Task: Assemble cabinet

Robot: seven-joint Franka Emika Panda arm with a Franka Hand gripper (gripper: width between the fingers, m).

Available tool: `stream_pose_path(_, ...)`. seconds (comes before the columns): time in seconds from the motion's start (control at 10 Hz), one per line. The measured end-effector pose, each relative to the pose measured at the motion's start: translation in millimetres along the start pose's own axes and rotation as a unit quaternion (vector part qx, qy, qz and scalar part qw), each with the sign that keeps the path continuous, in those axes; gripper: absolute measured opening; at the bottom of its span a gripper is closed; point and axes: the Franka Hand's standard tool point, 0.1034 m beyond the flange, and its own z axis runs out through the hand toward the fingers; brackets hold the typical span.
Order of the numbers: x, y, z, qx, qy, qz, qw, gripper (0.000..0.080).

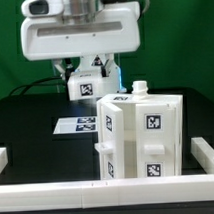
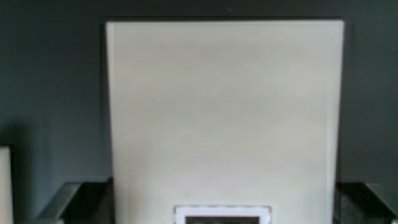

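Exterior view, upright white boxy cabinet [image 1: 144,134], black-and-white square tags [image 1: 153,121]

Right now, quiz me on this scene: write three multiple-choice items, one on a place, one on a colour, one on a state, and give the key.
1. In the exterior view, the marker board lies:
A) at the left of the cabinet
B) on top of it
C) at its right

2. The cabinet is:
A) red
B) white
C) wooden brown

3. The gripper is:
A) open and empty
B) out of view
C) closed on a white panel

Key: A, its tags show left of the cabinet; B, every part seen is white; C, the panel sits between the fingers.
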Motion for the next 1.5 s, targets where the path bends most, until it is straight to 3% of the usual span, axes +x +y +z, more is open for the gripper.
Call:
stream_pose_path(0.5,0.8,-0.8,2.7,-0.001,-0.001,-0.003,1.000,0.0563)
stream_pose_path(1.0,44.9,-41.5,-51.0,-0.003,0.013,-0.032,0.999,0.0563)
stream_pose_path(1.4,45.8,-42.1,-47.7,-0.005,0.010,-0.046,0.999,0.0563)
stream_pose_path(1.5,55.7,-48.6,-52.5,-0.007,0.006,-0.053,0.999,0.0563)
